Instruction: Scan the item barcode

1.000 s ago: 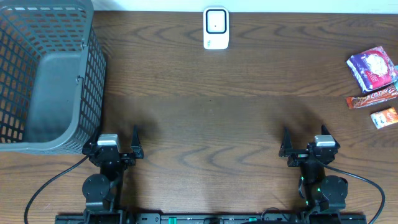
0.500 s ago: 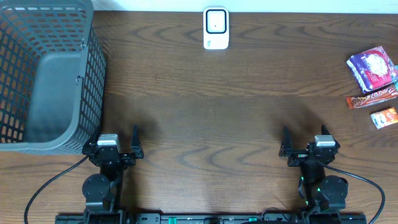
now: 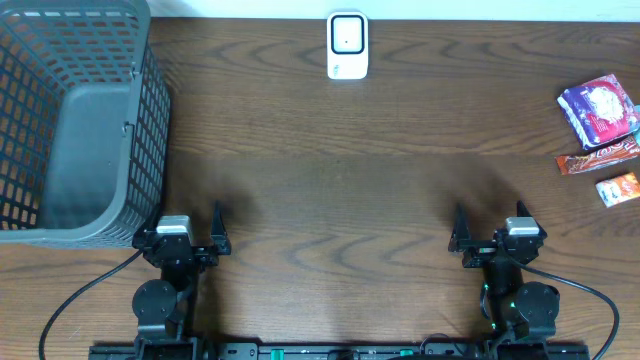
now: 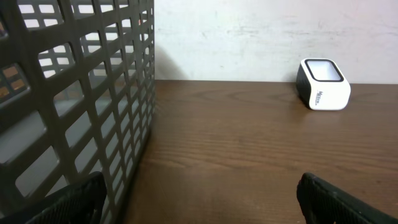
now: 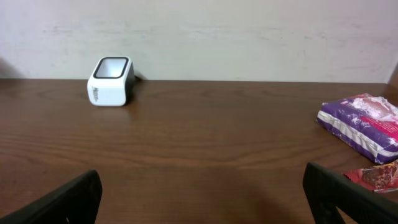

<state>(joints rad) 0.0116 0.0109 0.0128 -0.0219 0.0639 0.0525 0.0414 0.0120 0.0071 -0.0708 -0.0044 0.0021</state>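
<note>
The white barcode scanner [image 3: 347, 45] stands at the back middle of the table, and both wrist views catch it [image 4: 323, 84] [image 5: 111, 81]. The items lie at the far right edge: a purple packet [image 3: 600, 110] [image 5: 364, 124], a red-brown bar [image 3: 598, 155] [image 5: 379, 175] and a small orange packet [image 3: 618, 188]. My left gripper [image 3: 180, 232] [image 4: 200, 186] rests open near the front left, nothing between its fingers. My right gripper [image 3: 497, 235] [image 5: 200, 180] is open too, at the front right, well short of the items.
A tall grey mesh basket [image 3: 150, 130] fills the back left corner, its wall [image 4: 93, 93] just beside my left gripper. The dark wooden table [image 3: 340, 180] ends at a pale wall behind the scanner.
</note>
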